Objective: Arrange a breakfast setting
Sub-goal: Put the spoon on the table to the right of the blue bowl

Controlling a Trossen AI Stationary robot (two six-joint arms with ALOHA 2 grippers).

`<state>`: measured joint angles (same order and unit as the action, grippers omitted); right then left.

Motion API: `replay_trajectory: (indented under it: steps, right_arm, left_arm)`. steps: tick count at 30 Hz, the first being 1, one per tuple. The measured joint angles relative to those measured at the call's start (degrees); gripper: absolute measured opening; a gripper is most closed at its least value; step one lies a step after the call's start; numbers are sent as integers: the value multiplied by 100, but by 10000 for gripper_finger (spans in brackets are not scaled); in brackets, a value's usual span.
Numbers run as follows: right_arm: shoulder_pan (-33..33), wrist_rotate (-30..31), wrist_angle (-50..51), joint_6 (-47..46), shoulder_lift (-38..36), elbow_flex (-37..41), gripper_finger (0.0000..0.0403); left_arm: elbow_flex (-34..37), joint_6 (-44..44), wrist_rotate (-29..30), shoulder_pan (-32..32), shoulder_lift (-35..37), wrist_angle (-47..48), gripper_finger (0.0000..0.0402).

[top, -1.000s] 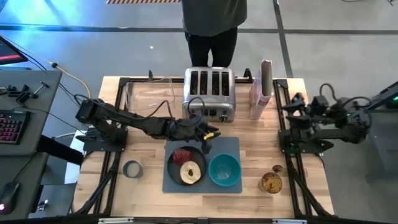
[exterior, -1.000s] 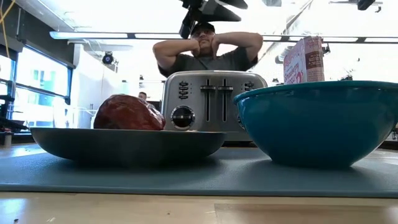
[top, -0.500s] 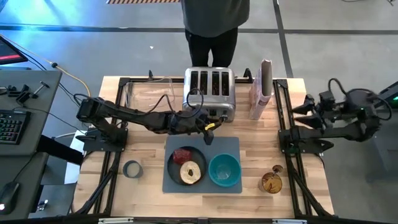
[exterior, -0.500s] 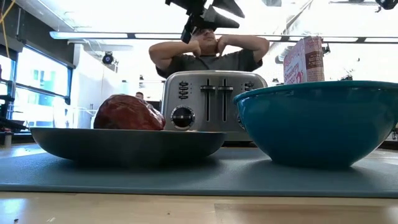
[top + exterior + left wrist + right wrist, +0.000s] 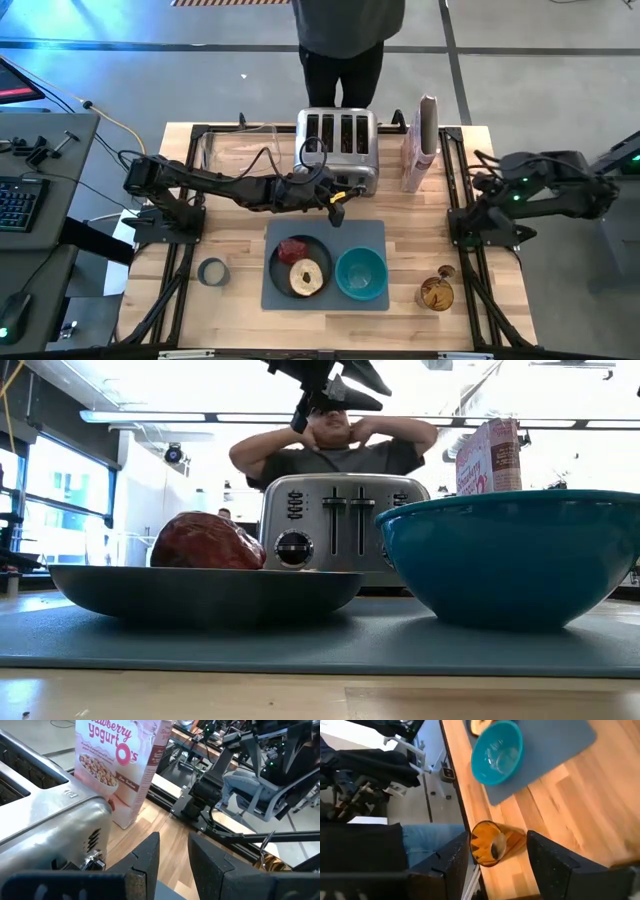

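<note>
A grey mat [image 5: 372, 235] lies at the table's near middle. On it stand a dark grey plate [image 5: 283, 268] and a teal bowl [image 5: 361, 273]. The plate bears a dark-red lump [image 5: 293, 248] and a tan bagel ring [image 5: 308, 277]. The low view shows the plate [image 5: 200, 592], the lump [image 5: 205, 542] and the bowl [image 5: 510, 555]. My left gripper [image 5: 338, 208] hangs open and empty between the toaster and the mat, high in the low view [image 5: 335, 380]. My right gripper [image 5: 480, 185] is open and empty at the right edge. A spoon stands in the amber glass; no loose cereal shows.
A chrome toaster [image 5: 337, 150] stands at the far middle, a pink-and-white cereal box [image 5: 420, 145] to its right. An amber glass [image 5: 436, 293] stands upright right of the mat. A tape roll [image 5: 212, 271] lies near left. A person [image 5: 345, 40] stands behind the far edge.
My left gripper has gone toward the far edge, up to the toaster's front. My right arm has shifted about at the table's right edge. The plate, lump, ring and bowl have stayed in place.
</note>
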<state>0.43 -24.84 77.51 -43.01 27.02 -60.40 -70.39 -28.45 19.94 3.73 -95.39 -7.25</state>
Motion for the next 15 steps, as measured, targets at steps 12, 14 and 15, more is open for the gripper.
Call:
replay_trajectory:
  steps: [12, 14, 15]
  right_arm:
    - [0, -552, -123, -368, 1, 129, 154]
    - [0, -573, -458, -349, 5, 129, 150]
    - [0, -573, -654, -318, 5, 129, 149]
  left_arm:
    - [0, 7, -17, -2, 0, 7, 90]
    - [0, 7, -19, -2, 0, 5, 90]
    - [0, 7, -19, -2, 0, 6, 90]
